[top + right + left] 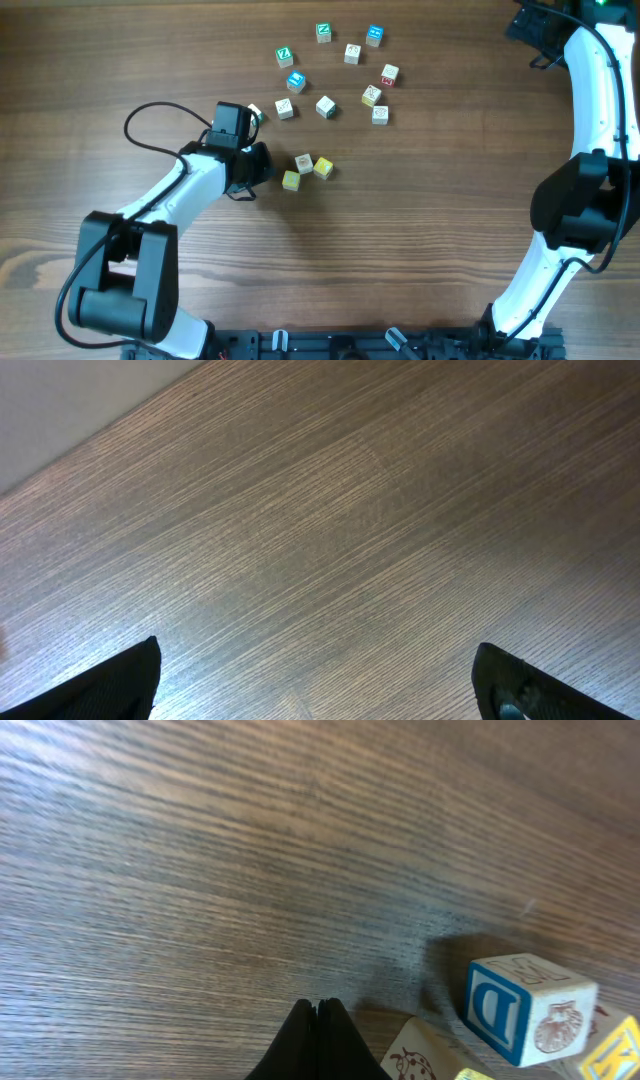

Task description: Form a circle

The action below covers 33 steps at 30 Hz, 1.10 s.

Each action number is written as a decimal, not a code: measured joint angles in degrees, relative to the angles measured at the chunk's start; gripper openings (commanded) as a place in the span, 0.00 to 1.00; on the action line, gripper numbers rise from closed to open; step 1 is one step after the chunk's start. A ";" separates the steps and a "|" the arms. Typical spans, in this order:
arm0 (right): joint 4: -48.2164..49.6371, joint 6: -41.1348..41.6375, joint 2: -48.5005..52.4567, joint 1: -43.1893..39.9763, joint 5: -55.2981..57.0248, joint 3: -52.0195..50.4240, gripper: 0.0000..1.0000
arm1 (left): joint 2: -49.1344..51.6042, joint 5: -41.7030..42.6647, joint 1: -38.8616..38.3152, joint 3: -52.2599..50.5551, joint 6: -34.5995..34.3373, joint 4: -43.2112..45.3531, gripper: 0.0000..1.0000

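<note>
"Looking across the table (450,200), what's each arm doing?"

"The left arm (190,190) reaches in. Its left hand (317,1020) is pinched shut on nothing. The right hand (315,690) hangs with its fingers spread wide, well apart from everything."

"And the circle?"

"Not made yet. Three cream and yellow blocks (304,163) huddle just past the left hand's fingertips, and other blocks (351,53) lie scattered farther beyond."
</note>
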 measured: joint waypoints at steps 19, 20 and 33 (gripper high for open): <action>0.02 0.00 0.00 0.00 0.00 0.00 1.00 | 0.31 0.17 -3.17 -0.07 -1.09 -1.49 0.04; 0.02 0.00 0.00 0.00 0.00 0.00 1.00 | 0.31 0.17 -3.17 -0.07 -1.09 -1.46 0.04; 0.02 -0.02 0.00 0.00 0.00 0.00 1.00 | 0.31 2.99 -3.17 -0.11 -1.09 -1.57 0.04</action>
